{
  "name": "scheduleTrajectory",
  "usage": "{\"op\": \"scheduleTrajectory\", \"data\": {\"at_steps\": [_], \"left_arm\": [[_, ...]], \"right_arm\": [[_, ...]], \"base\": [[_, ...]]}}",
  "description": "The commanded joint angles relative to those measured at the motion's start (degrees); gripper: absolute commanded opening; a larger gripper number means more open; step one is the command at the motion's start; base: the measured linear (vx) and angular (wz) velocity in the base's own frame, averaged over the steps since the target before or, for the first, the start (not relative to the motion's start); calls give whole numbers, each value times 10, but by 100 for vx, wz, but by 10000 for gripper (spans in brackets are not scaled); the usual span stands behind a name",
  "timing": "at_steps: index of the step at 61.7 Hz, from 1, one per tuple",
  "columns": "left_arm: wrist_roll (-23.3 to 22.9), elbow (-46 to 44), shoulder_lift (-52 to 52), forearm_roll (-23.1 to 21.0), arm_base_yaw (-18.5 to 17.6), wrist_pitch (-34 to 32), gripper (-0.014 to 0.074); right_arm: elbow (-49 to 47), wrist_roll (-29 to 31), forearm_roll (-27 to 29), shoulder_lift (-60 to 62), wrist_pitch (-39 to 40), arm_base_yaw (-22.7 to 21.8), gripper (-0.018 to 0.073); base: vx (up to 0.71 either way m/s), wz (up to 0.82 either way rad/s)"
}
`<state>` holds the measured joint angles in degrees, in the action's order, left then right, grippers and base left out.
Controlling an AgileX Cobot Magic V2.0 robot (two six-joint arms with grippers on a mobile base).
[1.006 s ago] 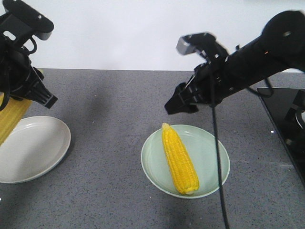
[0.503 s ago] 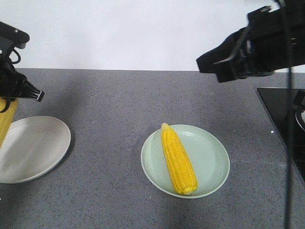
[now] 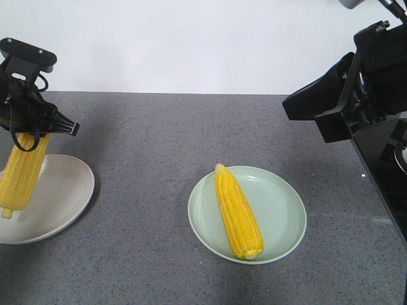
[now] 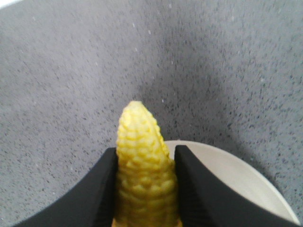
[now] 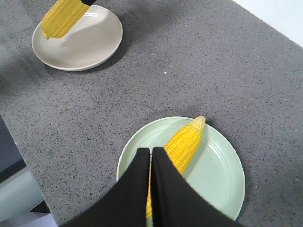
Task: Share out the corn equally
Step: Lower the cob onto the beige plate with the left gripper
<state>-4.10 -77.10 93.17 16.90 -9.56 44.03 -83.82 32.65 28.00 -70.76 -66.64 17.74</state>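
Corn cob [image 3: 23,169], pinched between the left gripper's [image 4: 146,182] fingers, hangs over the white plate's [image 3: 60,194] nine-o'clock rim: shift toward centre, lower, then release; right gripper [image 5: 151,182] idles closed, empty.

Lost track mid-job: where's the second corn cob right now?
Front view, far left: second cob hangs clamped in the left tool, over the white plate.

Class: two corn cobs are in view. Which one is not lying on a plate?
The cob clamped in the left gripper, hanging over the white plate. The other cob lies flat in the green plate, with no gripper on it.
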Motion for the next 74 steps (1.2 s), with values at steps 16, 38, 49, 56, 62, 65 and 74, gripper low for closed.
{"op": "scheduleTrajectory", "data": {"at_steps": [16, 38, 49, 56, 62, 65, 74], "left_arm": [[-4, -16, -14, 4, 0, 9, 4], [-5, -16, -14, 4, 0, 21, 69], [-6, -16, -14, 4, 0, 25, 213], [-6, -16, -14, 4, 0, 33, 335], [-6, -16, -14, 4, 0, 38, 428], [-8, -16, -14, 4, 0, 42, 470], [-20, -16, -14, 4, 0, 53, 533]], "right_arm": [[-13, 1, 9, 11, 25, -4, -7], [-13, 0, 8, 11, 24, -4, -6], [-13, 0, 8, 11, 22, -4, -6], [-13, 0, 8, 11, 22, -4, -6], [-13, 0, 8, 11, 22, -4, -6], [-13, 0, 8, 11, 22, -4, -6], [-13, 0, 8, 11, 23, -4, -6]], "base": [[0, 0], [0, 0], [0, 0], [0, 0], [0, 0], [0, 0], [0, 0]]}}
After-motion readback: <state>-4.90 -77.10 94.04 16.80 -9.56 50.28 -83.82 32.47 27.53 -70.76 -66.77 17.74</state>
